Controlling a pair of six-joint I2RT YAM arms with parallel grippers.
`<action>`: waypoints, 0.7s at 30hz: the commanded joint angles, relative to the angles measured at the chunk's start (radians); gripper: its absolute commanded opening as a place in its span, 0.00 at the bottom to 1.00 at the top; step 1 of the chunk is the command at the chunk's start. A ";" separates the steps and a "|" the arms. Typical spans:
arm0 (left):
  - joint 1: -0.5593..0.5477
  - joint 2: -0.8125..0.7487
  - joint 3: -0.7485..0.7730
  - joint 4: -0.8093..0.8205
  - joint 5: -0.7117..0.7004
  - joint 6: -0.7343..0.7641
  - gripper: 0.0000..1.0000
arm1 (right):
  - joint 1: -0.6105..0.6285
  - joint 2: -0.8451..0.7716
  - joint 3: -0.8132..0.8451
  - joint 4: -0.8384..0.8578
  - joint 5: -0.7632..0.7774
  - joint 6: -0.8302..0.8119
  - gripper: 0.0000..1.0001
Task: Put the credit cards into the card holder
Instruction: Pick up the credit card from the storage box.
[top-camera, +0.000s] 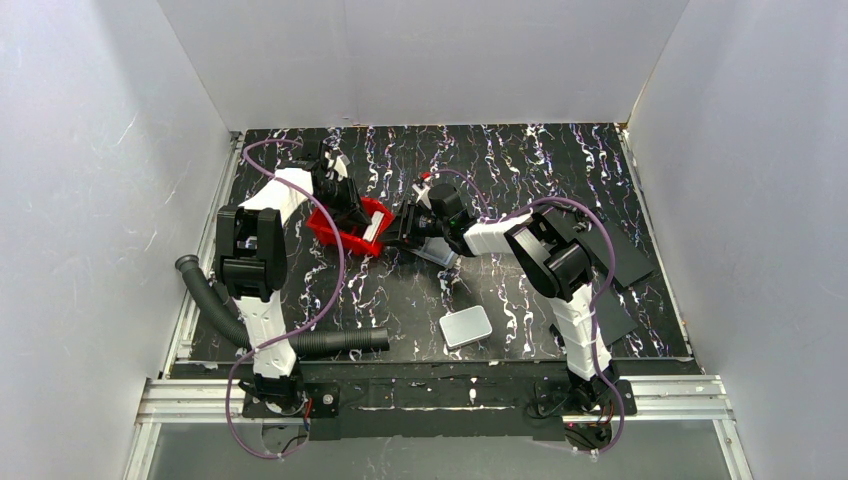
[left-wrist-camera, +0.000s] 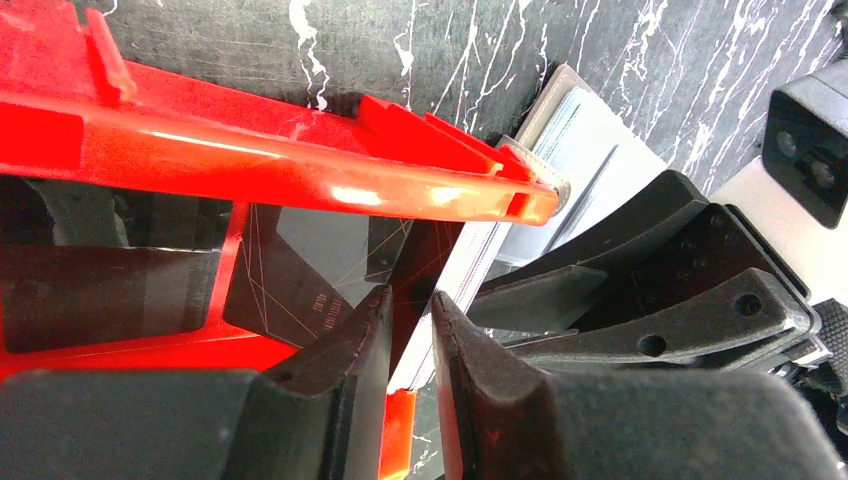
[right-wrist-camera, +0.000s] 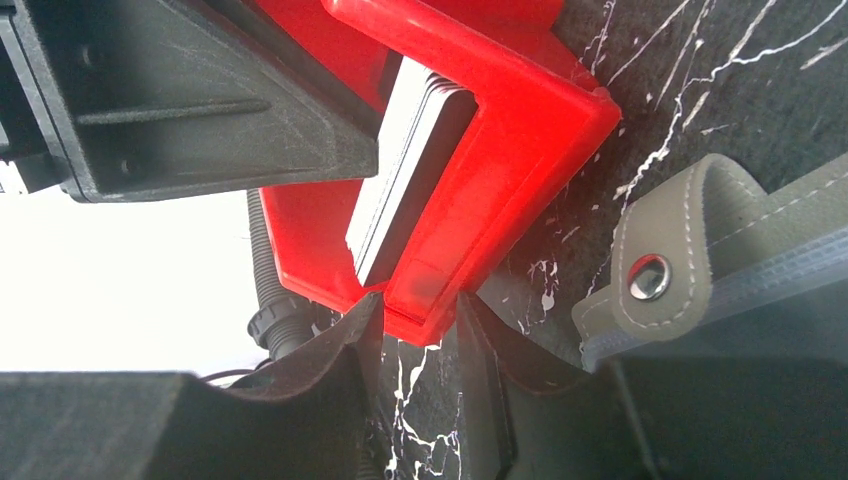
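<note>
Red plastic walls of the tray enclose the credit cards, a stack standing on edge. The left gripper is drawn narrow about the stack's near edge, though I cannot tell whether it pinches. To its right, the right gripper clasps the tray's corner at middling width; the card holder lies just off its right finger, so by my judgement the loading is all still to do.

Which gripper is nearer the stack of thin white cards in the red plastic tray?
Left. The left gripper straddles the edge of the white card stack inside the red plastic tray; the right gripper sits outside, at the tray's corner.
</note>
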 joint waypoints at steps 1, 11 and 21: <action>0.000 -0.050 -0.004 0.009 -0.015 0.022 0.21 | -0.001 -0.009 -0.001 0.065 -0.019 -0.002 0.41; -0.018 0.003 0.033 -0.020 0.102 0.019 0.59 | -0.008 -0.024 0.003 0.036 -0.029 -0.042 0.45; -0.087 0.016 0.088 -0.102 -0.150 0.040 0.35 | -0.018 -0.037 -0.031 0.051 -0.021 -0.022 0.43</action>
